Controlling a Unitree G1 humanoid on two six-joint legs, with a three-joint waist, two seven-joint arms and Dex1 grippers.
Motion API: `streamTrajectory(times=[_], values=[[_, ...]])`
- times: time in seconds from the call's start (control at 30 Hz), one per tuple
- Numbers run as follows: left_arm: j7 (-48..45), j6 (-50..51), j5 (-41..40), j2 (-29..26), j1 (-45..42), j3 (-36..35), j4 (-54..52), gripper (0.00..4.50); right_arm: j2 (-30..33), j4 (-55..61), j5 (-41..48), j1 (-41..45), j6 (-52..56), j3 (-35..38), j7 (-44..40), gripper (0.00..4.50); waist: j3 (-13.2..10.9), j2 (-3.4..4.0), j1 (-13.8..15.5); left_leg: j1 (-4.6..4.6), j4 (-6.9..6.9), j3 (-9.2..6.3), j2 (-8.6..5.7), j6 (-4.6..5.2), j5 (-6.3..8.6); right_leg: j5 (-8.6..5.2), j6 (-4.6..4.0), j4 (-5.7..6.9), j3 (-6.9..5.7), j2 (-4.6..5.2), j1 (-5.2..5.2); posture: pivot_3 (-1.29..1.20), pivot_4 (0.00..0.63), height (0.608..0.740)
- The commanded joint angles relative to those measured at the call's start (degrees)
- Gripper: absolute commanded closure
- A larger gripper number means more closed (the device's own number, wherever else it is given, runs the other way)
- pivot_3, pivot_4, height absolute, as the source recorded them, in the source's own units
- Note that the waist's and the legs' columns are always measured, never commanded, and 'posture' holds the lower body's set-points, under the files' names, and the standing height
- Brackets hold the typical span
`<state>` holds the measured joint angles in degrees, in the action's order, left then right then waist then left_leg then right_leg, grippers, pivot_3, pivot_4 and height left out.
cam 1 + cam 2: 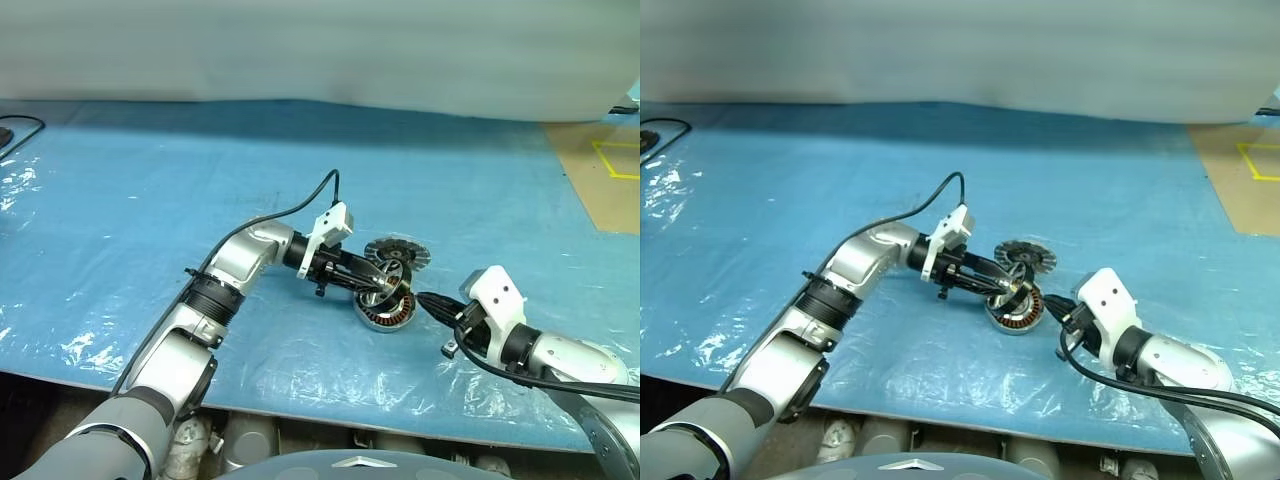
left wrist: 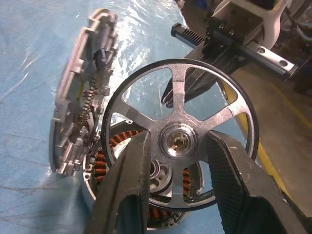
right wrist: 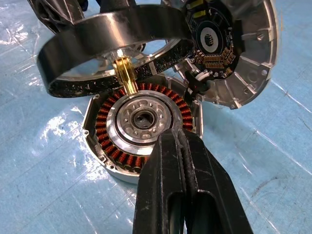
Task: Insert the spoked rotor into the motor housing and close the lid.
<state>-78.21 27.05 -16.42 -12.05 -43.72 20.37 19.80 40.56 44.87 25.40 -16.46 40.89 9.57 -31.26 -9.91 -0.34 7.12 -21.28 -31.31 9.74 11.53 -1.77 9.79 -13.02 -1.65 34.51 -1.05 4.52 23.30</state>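
My left gripper [image 1: 375, 283] is shut on the hub of the spoked rotor [image 2: 175, 73], one finger [image 2: 131, 185] on each side of the centre. The dark wheel hangs tilted just above the motor housing [image 3: 141, 119], its brass shaft [image 3: 126, 75] pointing down at the housing's copper windings. The housing [image 1: 388, 314] lies flat on the blue sheet. Behind it, the ribbed silver lid [image 1: 397, 254] stands tilted on its edge, and the same lid [image 3: 239, 53] leans beside the housing's rim. My right gripper [image 3: 175, 139] is shut and empty, its tips just off the housing's right side.
The table [image 1: 150, 200] is covered in a crinkled blue plastic sheet, with its front edge close to me. A brown floor patch with yellow tape [image 1: 610, 160] lies at the far right. A black cable [image 1: 15, 130] lies at the far left edge.
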Motion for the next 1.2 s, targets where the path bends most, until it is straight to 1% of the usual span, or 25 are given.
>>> streamTrajectory(times=[0.03,0.3,0.43,0.7,1.0,1.03,1.07,1.1,1.13,1.2], values=[[-0.21,-1.93,0.88,-0.70,-1.20,0.21,-1.17,2.82,-0.46,0.59,-0.73,-0.08,-1.69,-0.57,-0.06,4.50,0.00,0.00,-0.01,0.00,0.00,0.00,0.00,0.00,0.00,0.00,0.00,0.00,0.00,0.00,0.00,0.00,0.150,0.740],[-0.30,-2.56,2.29,-0.73,-1.91,0.66,-0.04,2.82,-0.98,0.69,-2.01,0.36,-1.72,-2.13,0.52,4.50,0.00,0.00,0.01,0.00,0.00,0.00,0.00,0.00,0.00,0.00,0.00,0.00,0.00,0.00,0.00,0.00,0.150,0.740],[0.47,-4.74,4.50,-0.35,-1.84,1.86,1.65,2.82,-1.22,0.82,-2.17,1.02,-1.25,-2.38,0.81,4.50,0.00,0.00,0.00,0.01,0.00,0.00,0.00,0.00,0.00,0.00,0.00,0.01,0.00,0.00,0.00,0.00,0.150,0.740],[1.21,-5.68,6.91,0.12,-2.68,2.98,3.98,2.82,-1.28,1.26,-1.91,1.84,-0.20,-2.61,1.60,4.50,0.01,0.01,0.03,0.01,-0.01,0.00,-0.01,0.00,0.00,0.00,0.00,0.03,0.01,0.00,-0.01,0.00,0.150,0.740],[0.52,-6.81,7.40,0.25,-3.17,3.21,4.60,2.82,-1.60,1.45,-2.03,2.57,0.63,-2.98,2.14,4.50,0.01,0.01,0.02,0.06,-0.03,0.00,-0.01,0.00,0.00,0.00,0.00,0.05,0.02,0.01,-0.05,0.00,0.150,0.740],[-0.05,-7.20,6.99,0.24,-3.10,3.01,4.35,2.38,-1.66,1.44,-2.06,2.60,0.68,-3.00,2.18,4.50,0.01,0.01,0.02,0.06,-0.03,0.00,-0.01,0.00,0.00,0.00,0.00,0.05,0.02,0.01,-0.05,0.00,0.150,0.740],[0.07,-7.09,6.86,0.26,-3.11,2.80,4.10,2.17,-1.70,1.42,-2.07,2.62,0.73,-3.01,2.22,4.50,0.01,0.01,0.01,0.05,-0.03,0.00,-0.01,0.00,0.00,0.00,0.00,0.05,0.02,0.01,-0.05,0.00,0.150,0.740],[1.68,-5.96,7.05,0.67,-3.44,2.33,4.24,1.85,-1.74,1.19,-2.18,2.51,0.55,-3.07,2.18,4.50,0.01,0.01,0.01,0.05,-0.03,0.00,-0.01,0.00,0.00,0.00,0.00,0.05,0.02,0.00,-0.04,0.00,0.150,0.740],[1.18,-5.23,6.44,0.53,-3.51,2.04,3.51,1.54,-1.77,1.03,-2.22,2.33,0.38,-3.09,2.13,4.50,0.01,0.01,0.01,0.05,-0.03,0.00,0.00,0.00,0.00,0.00,0.00,0.05,0.01,0.00,-0.04,0.00,0.150,0.740],[-0.19,-4.43,5.26,-0.12,-3.22,1.58,1.76,1.54,-1.82,0.82,-2.28,2.17,0.19,-3.18,2.11,4.50,0.01,0.01,0.00,0.04,-0.03,0.00,-0.01,0.00,0.00,0.00,0.00,0.05,0.02,0.00,-0.04,0.00,0.150,0.740]])
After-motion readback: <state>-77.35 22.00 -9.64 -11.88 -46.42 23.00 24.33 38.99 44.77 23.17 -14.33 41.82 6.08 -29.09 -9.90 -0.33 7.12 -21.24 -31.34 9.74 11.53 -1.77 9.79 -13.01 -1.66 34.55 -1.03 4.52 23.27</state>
